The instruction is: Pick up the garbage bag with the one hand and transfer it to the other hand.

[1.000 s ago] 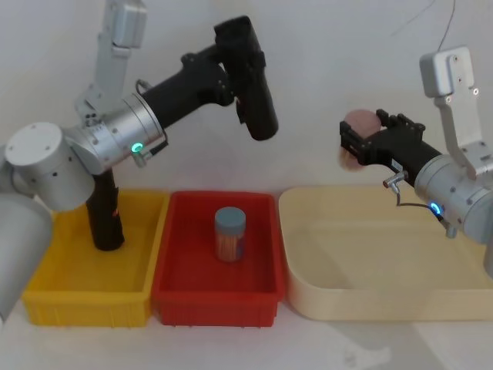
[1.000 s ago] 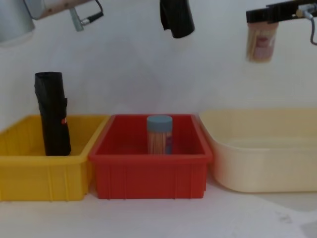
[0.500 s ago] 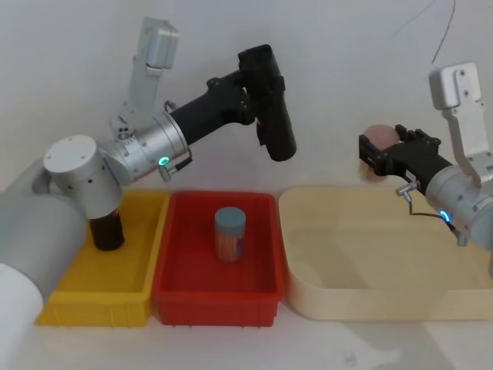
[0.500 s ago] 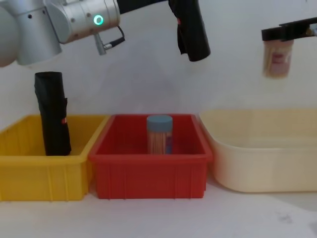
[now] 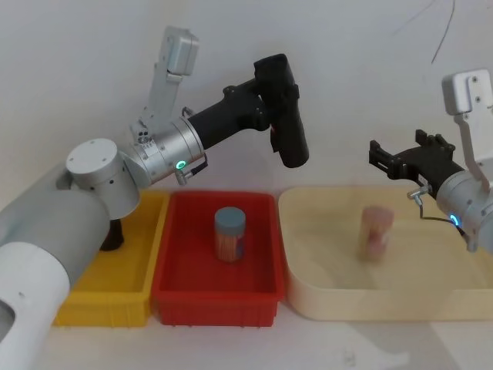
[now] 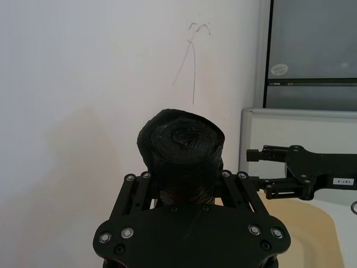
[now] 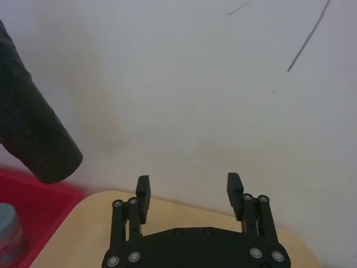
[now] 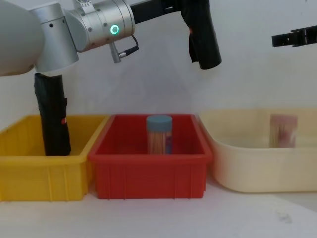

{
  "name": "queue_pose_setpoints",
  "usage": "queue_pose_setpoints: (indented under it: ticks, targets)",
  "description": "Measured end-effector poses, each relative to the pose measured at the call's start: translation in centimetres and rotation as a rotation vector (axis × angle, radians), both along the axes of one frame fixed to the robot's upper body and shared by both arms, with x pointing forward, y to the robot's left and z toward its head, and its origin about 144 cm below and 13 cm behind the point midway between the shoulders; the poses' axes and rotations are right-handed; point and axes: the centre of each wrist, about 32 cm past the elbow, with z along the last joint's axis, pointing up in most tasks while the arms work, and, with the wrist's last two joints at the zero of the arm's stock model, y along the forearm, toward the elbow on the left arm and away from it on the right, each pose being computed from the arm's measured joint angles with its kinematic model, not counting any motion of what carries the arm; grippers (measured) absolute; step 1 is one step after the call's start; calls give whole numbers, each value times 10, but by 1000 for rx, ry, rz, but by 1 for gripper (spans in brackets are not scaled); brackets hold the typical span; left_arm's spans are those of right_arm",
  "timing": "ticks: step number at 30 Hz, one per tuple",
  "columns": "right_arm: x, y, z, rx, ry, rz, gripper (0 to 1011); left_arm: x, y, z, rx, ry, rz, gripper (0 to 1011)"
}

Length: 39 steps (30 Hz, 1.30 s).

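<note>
The garbage bag [image 5: 286, 116], a black plastic bundle with a small red mark, hangs in the air above the right end of the red bin [image 5: 216, 297]. My left gripper [image 5: 269, 100], on the arm with the green ring, is shut on its upper part. In the left wrist view the bag's rolled end [image 6: 181, 145] sticks out between the jaws. My right gripper [image 5: 381, 158], on the blue-ringed arm, hovers open and empty over the cream tub [image 5: 308, 301], to the right of the bag and apart from it. From the right wrist the bag [image 7: 30, 134] shows beyond the open gripper [image 7: 189, 187].
A pink-capped jar [image 5: 374, 231] shows blurred inside the cream tub. In the red bin stands a blue-lidded jar [image 5: 229, 233]. A stiff black roll [image 8: 52, 114] stands upright in the yellow bin [image 5: 100, 301] at the left.
My left arm carried the bag rightward toward the right gripper. The right gripper opened and shifted right; the pink-capped jar it held dropped into the cream tub.
</note>
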Motion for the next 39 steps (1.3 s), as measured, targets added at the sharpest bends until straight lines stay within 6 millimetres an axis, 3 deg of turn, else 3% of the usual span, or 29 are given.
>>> queue_pose_setpoints:
  ticks: [8, 26, 39]
  targets:
    - [0, -2, -1, 1, 2, -11, 999, 2, -4, -2, 2, 5, -6, 485]
    - [0, 1, 0, -4, -9, 56, 999, 3, -8, -3, 5, 10, -10, 485]
    - [5, 23, 6, -2, -24, 204, 999, 3, -8, -4, 6, 11, -12, 485]
